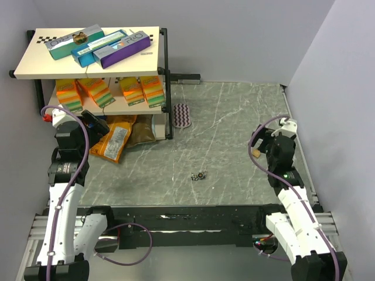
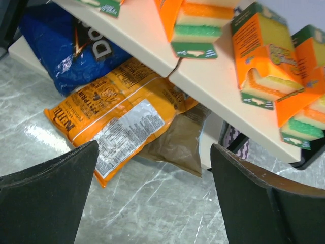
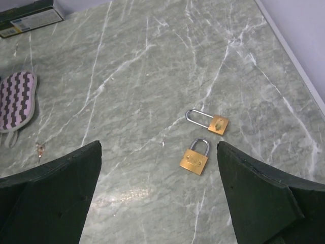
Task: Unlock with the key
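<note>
The key (image 1: 199,175) is a tiny dark metal bunch lying on the grey marble table, front of centre, between the two arms. Two small brass padlocks (image 3: 194,157) (image 3: 209,122) lie side by side on the table below my right gripper (image 3: 159,168), which hangs open and empty above them. In the top view one padlock (image 1: 256,153) shows beside the right gripper (image 1: 263,140). My left gripper (image 1: 94,126) is open and empty at the far left, by the shelf. In its wrist view the left gripper (image 2: 153,168) faces snack bags, far from the key.
A two-tier shelf (image 1: 149,50) at the back left holds boxes on top and sponge packs (image 2: 256,66) below. Orange and brown snack bags (image 2: 122,127) lie under it. A striped purple cloth (image 1: 182,115) lies next to the shelf leg. Walls close in on the right.
</note>
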Robot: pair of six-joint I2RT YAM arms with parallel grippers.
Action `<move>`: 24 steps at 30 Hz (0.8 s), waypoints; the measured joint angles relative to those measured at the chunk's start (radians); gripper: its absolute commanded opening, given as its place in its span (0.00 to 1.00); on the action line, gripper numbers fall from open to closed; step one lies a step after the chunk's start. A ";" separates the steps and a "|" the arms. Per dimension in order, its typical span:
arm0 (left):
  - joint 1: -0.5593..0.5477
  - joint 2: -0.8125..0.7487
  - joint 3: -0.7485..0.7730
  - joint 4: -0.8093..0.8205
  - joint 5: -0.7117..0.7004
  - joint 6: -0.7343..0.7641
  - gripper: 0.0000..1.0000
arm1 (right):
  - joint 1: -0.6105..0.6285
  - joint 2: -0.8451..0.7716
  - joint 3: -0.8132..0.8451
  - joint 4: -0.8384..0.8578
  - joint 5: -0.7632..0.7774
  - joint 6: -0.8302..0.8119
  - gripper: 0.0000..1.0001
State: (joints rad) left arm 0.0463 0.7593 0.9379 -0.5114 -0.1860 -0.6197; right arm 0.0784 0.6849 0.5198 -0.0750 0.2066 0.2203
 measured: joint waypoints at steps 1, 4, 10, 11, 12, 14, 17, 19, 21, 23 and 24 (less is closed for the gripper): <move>0.000 0.004 0.001 -0.007 -0.003 -0.003 0.96 | 0.000 0.009 0.017 -0.016 -0.003 0.000 1.00; 0.000 0.021 0.006 -0.026 -0.012 -0.019 0.96 | 0.000 0.050 0.092 -0.068 -0.005 -0.002 1.00; 0.000 0.056 0.026 -0.037 -0.015 -0.062 0.96 | 0.000 0.153 0.294 -0.182 0.012 -0.043 1.00; 0.000 0.058 0.026 -0.037 -0.015 -0.071 0.96 | 0.000 0.172 0.328 -0.194 0.014 -0.048 1.00; 0.000 0.061 0.026 -0.035 -0.015 -0.077 0.96 | 0.000 0.193 0.357 -0.204 0.013 -0.051 1.00; 0.000 0.063 0.026 -0.031 -0.015 -0.086 0.96 | 0.000 0.229 0.402 -0.218 0.005 -0.056 0.97; 0.000 0.063 0.026 -0.030 -0.014 -0.100 0.96 | 0.000 0.274 0.446 -0.237 -0.045 -0.064 0.91; 0.000 0.063 0.026 -0.032 -0.014 -0.100 0.96 | 0.000 0.319 0.483 -0.254 -0.091 -0.069 0.87; 0.000 0.062 0.026 -0.034 -0.013 -0.100 0.96 | 0.003 0.375 0.523 -0.262 -0.137 -0.074 0.83; 0.000 0.060 0.026 -0.039 -0.010 -0.099 0.96 | 0.014 0.443 0.578 -0.283 -0.175 -0.081 0.81; 0.000 0.055 0.025 -0.040 -0.008 -0.097 0.96 | 0.024 0.482 0.605 -0.294 -0.186 -0.083 0.80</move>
State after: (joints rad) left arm 0.0463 0.8139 0.9630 -0.5514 -0.1940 -0.7170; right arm 0.1024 1.1667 1.1244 -0.3695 0.0204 0.1371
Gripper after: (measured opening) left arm 0.966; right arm 0.833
